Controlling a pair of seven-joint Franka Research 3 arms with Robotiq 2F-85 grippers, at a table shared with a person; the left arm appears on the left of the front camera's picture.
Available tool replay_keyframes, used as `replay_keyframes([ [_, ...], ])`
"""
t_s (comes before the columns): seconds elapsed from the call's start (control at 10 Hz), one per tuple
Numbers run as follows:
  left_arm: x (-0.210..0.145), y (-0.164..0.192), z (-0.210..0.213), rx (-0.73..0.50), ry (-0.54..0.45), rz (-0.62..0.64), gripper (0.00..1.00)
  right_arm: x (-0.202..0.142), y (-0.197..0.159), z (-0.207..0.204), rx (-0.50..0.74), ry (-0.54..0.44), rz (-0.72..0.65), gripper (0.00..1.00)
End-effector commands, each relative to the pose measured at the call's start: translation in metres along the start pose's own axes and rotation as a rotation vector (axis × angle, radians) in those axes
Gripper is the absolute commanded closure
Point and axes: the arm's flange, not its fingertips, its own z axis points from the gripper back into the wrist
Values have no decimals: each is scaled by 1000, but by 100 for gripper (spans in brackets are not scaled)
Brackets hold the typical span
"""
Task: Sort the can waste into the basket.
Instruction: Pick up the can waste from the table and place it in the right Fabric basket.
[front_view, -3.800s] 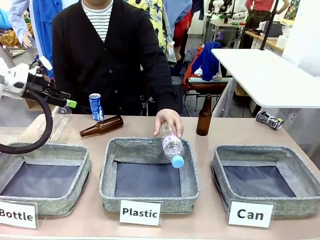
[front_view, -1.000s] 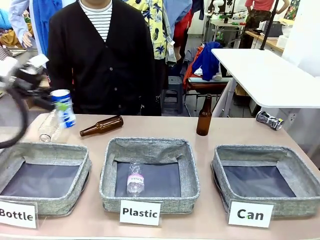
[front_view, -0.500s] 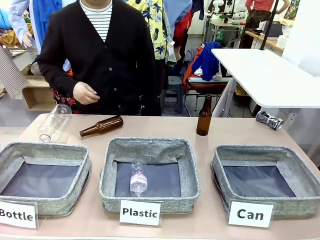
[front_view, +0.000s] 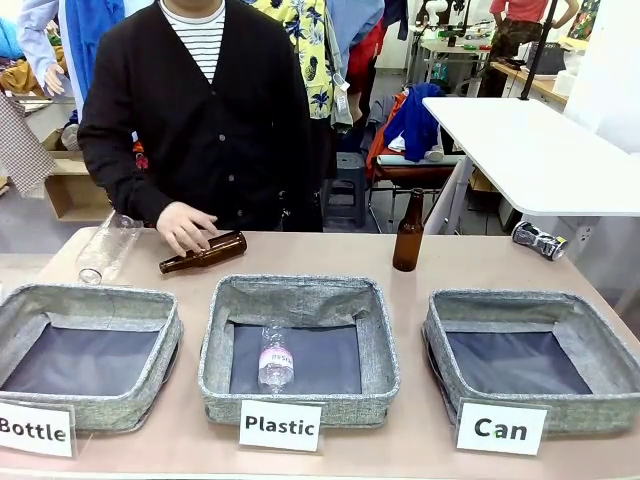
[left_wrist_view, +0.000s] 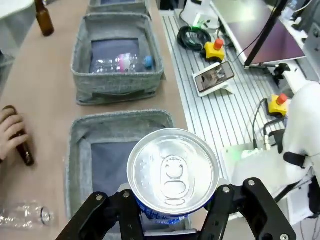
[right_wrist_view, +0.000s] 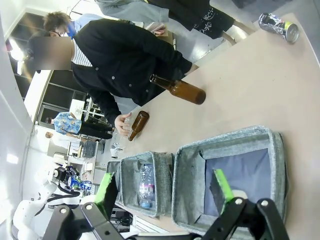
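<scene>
Over near worktop (left_wrist_view: 45, 75) edge, upright in clamped left tool (left_wrist_view: 172, 200): blue silver-topped drink can (left_wrist_view: 172, 172), held high for carry to grey woven "Can" basket (front_view: 530, 300). Right tool (right_wrist_view: 162, 187) spread, empty, above it. Crushed dark can (front_view: 538, 240) on right end of tan tabletop.

Tan tabletop (front_view: 470, 265). Lower frame, left to right (each carded): square grey woven-fabric Bottle basket (front_view: 90, 297), Plastic basket (front_view: 300, 288), Can basket (front_view: 520, 300). Upper left: lying brown glass bottle (front_view: 205, 252), clear plastic bottle (front_view: 105, 250). Centre: upright brown glass bottle (front_view: 407, 232). Right: crushed dark can (front_view: 538, 240).
</scene>
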Motion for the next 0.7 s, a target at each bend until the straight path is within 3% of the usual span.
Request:
replay_keyframes([
  [0.0, 23, -3, -42, 2, -79, -67, 67, 2, -1, -2, 22, -14, 24, 0],
  [0.1, 62, -13, -68, -62, -66, -200, 67, 0, 0, 0, 0, 0, 0, 0],
  [0.2, 122, -19, -105, -91, 0, -271, 67, 7, 25, 36, -75, -39, 95, 0],
  [0.4, 243, -12, -193, -219, 25, -338, 67, 5, 57, 93, -112, 82, 118, 0],
  [0.5, 300, -7, -244, -208, -20, -339, 67, -6, 67, 119, -109, 133, 174, 0],
  [0.6, 351, 6, -298, -169, 6, -353, 67, -17, 70, 145, -108, 186, 224, 0],
])
